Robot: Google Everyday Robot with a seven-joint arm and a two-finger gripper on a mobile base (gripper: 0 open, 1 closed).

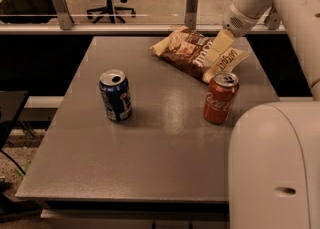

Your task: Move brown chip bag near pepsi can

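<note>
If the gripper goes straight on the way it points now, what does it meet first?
Most likely the brown chip bag: the gripper, over the far right of the table, points down-left at the bag's right end. Depth is unclear; it may already touch.

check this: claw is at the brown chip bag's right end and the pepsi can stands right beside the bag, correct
No. The camera view shows the red Coca-Cola can beside the brown chip bag; the pepsi can stands apart, farther left. The claw is at the bag's right end.
</note>
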